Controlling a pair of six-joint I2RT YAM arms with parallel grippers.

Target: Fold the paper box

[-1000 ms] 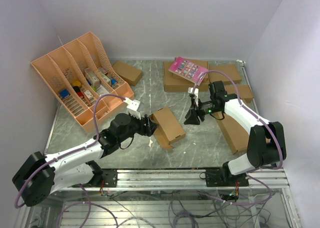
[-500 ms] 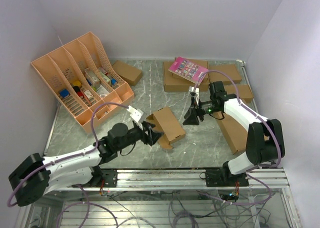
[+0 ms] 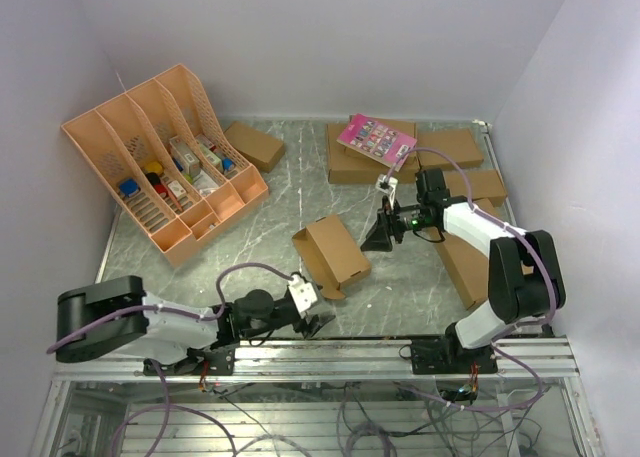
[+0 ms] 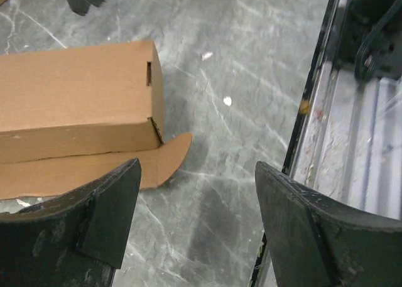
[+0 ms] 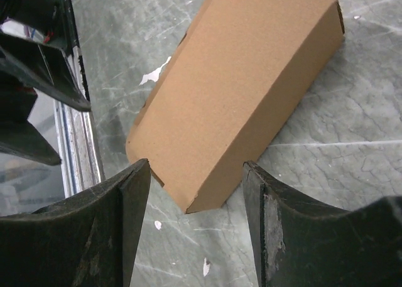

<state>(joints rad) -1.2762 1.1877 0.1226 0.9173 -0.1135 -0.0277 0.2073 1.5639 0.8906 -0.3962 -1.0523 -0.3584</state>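
The paper box [image 3: 333, 255] lies folded into a narrow brown oblong at the table's middle, one rounded flap [image 4: 169, 156] still spread flat on the marble. My left gripper [image 3: 319, 323] hangs low by the near rail, open, with only bare marble between its fingers [image 4: 100, 218]. In the left wrist view the box [image 4: 75, 105] sits ahead and to the left of them. My right gripper [image 3: 378, 239] stands open just right of the box. In the right wrist view a corner of the box [image 5: 245, 92] lies just beyond its fingertips [image 5: 276, 224], untouched.
An orange file rack [image 3: 160, 157] holding small items fills the back left. A small brown box [image 3: 255, 145] lies beside it. A brown box with a pink card [image 3: 372, 142] and flat brown boxes [image 3: 468, 262] crowd the back right. The metal rail [image 3: 400, 352] borders the near edge.
My left arm has drawn back from the box to the near rail and lowered, its jaws a little wider. My right gripper has opened wider, staying right of the box.
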